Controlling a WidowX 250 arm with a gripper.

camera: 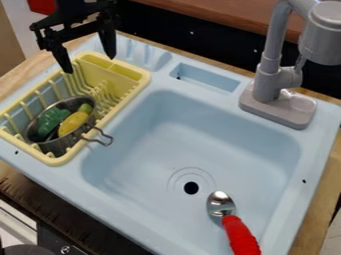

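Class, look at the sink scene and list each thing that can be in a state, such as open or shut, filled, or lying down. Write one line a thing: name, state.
End effector: open, above the rack's far end
Metal pot: uncovered, in the rack, holding green and yellow pieces
Dish rack: holding the pot
Spoon: lying in the sink
Drain: unplugged
Faucet: upright, no water seen running

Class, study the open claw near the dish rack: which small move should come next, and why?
Probably a short shift toward the metal pot before lowering: the claw hangs open at the far end of the yellow dish rack, while the pot, holding green and yellow toy food, sits nearer the camera.
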